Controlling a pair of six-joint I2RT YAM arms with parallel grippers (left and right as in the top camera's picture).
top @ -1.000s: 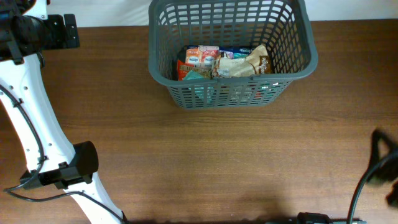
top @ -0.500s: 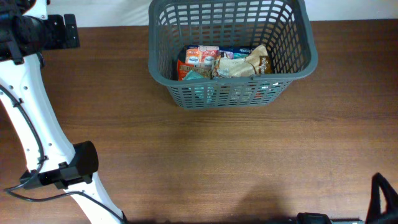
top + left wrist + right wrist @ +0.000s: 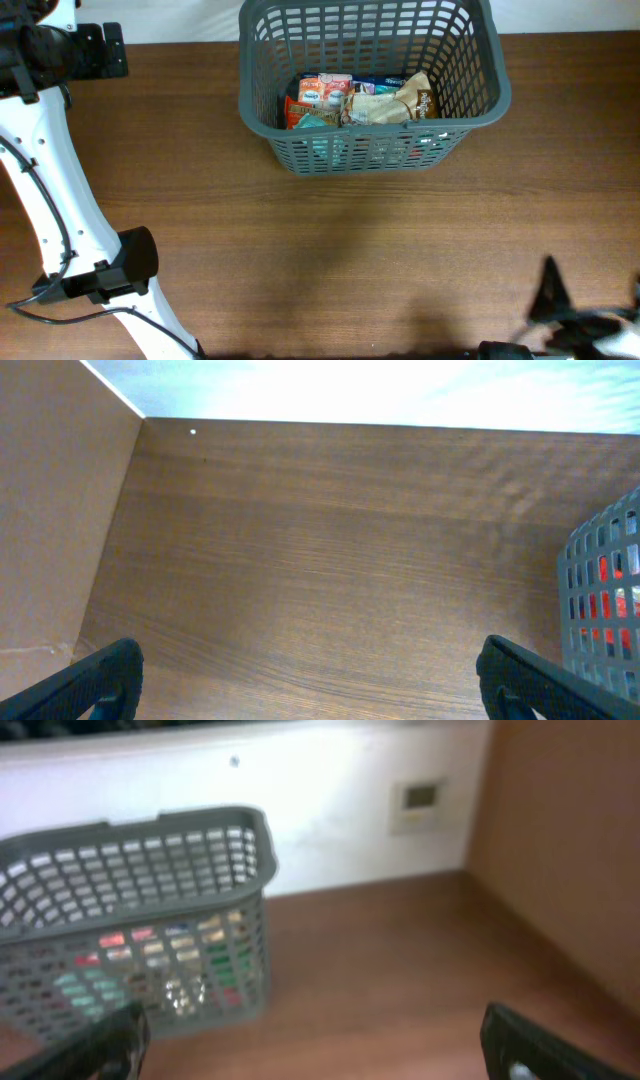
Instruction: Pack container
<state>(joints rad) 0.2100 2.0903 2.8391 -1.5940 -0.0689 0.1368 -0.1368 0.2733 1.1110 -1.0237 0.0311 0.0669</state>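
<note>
The dark grey basket [image 3: 370, 110] stands at the back middle of the table, holding several packaged groceries [image 3: 360, 100]. It also shows in the right wrist view [image 3: 140, 910] and at the right edge of the left wrist view [image 3: 610, 600]. My left gripper [image 3: 310, 690] is open and empty above bare table, far left of the basket; in the overhead view it sits at the back left corner [image 3: 110, 50]. My right gripper [image 3: 320, 1045] is open and empty, well in front of the basket; in the overhead view it is a blur at the front right edge [image 3: 580, 320].
A brown panel [image 3: 50, 530] stands at the table's left side and another [image 3: 570, 840] at its right. A white wall [image 3: 330, 790] runs behind the table. Brown wooden tabletop [image 3: 350, 250] lies in front of the basket.
The right arm has moved from the right edge down to the front edge and further left into view. The basket, its contents and the left arm have not moved.
</note>
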